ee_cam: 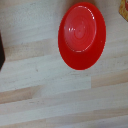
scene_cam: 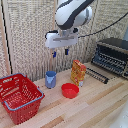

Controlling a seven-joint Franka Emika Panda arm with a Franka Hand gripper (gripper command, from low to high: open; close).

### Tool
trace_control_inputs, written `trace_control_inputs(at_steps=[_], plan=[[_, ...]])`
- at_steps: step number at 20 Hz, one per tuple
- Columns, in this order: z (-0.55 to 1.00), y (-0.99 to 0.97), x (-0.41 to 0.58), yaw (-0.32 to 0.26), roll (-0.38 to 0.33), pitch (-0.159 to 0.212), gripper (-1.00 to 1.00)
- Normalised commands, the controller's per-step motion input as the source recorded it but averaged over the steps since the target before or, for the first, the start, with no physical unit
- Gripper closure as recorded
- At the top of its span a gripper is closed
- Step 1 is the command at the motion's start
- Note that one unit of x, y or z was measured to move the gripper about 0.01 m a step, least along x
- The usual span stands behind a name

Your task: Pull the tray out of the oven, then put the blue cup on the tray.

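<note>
Our gripper point(scene_cam: 60, 52) hangs open & empty to the right of the blue cup point(scene_cam: 51, 79); tray point(scene_cam: 96, 75) looks out, so next: shift left & descend w/ jaws straddling cup rim.

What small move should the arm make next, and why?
Probably shift toward the exterior view's left and lower onto the blue cup. The tray already seems to lie out in front of the oven, the cup stands upright and untouched, and the gripper hangs to the right of it with open, empty fingers.
</note>
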Motion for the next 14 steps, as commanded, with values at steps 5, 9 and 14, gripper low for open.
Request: trace_control_inputs(at_steps=[5, 9, 14], plan=[[0.06, -0.14, -0.002, 0.12, -0.237, -0.057, -1.0], [0.04, -0.3, -0.039, 0.11, -0.321, -0.038, -1.0], [0.01, -0.27, -0.027, 0.113, -0.33, -0.018, -1.0]])
